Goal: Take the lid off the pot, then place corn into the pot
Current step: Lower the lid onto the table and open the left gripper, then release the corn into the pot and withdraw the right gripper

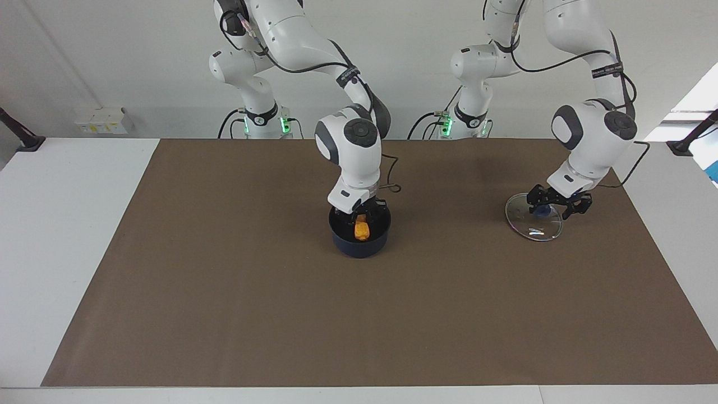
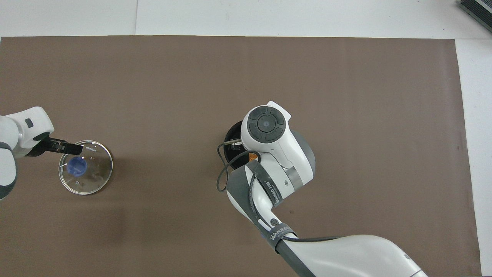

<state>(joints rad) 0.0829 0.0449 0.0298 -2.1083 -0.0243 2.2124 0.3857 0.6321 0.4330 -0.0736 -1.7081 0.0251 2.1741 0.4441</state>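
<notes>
The dark blue pot [image 1: 359,248] stands open in the middle of the brown mat; its handle is hidden by the arm. My right gripper [image 1: 362,220] reaches down into the pot and is opening at the upper end of the orange corn [image 1: 362,230], which stands tilted inside. In the overhead view the right arm covers most of the pot [image 2: 230,135]; only a bit of the corn [image 2: 252,156] shows. The glass lid [image 1: 537,229] lies flat on the mat toward the left arm's end. My left gripper [image 1: 555,206] is open just above it, beside its blue knob [image 1: 542,211]. The overhead view also shows the lid [image 2: 95,169].
The brown mat [image 1: 224,292] covers most of the white table [image 1: 67,224]. A black cable loop [image 1: 390,188] hangs from the right arm beside the pot. A white box [image 1: 101,119] sits at the wall. Black clamps [image 1: 25,140] stand at the table's corners.
</notes>
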